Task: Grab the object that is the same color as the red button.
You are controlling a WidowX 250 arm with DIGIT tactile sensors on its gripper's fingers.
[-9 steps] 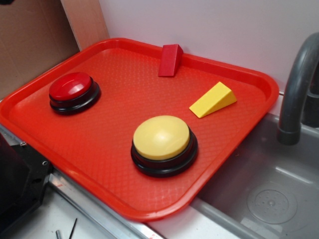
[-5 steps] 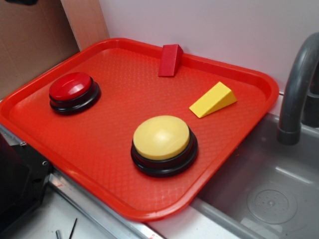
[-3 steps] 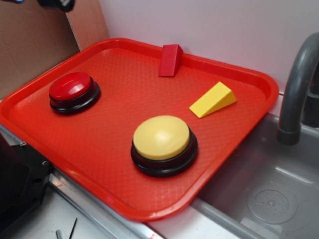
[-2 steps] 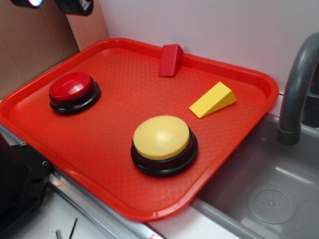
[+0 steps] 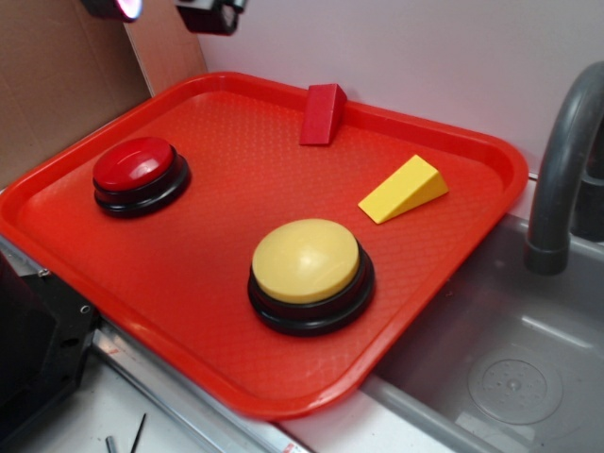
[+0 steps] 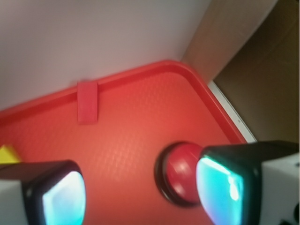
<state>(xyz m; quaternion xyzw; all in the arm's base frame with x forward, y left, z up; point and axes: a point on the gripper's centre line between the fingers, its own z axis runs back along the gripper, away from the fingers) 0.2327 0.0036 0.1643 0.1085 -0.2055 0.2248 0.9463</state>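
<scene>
The small dark-red wedge block (image 5: pixel 323 113) stands at the far rim of the red tray (image 5: pixel 189 274); it also shows in the wrist view (image 6: pixel 87 102). The red button (image 5: pixel 136 170) on its black base sits at the tray's left; in the wrist view (image 6: pixel 180 171) it is partly hidden by one finger. My gripper (image 5: pixel 165 8) is at the top left edge of the exterior view, high above the tray's far left corner. In the wrist view the gripper (image 6: pixel 140 192) is open and empty, jaws wide apart.
A larger yellow-domed button (image 5: pixel 307 266) sits on the tray's near middle. A yellow wedge (image 5: pixel 404 190) lies at the right. A grey faucet (image 5: pixel 562 160) and sink (image 5: pixel 510 368) are to the right. A cardboard wall (image 5: pixel 57 75) stands at the left.
My gripper has come into the exterior view at the top left and moved rightward along the top edge. The objects on the tray have not moved.
</scene>
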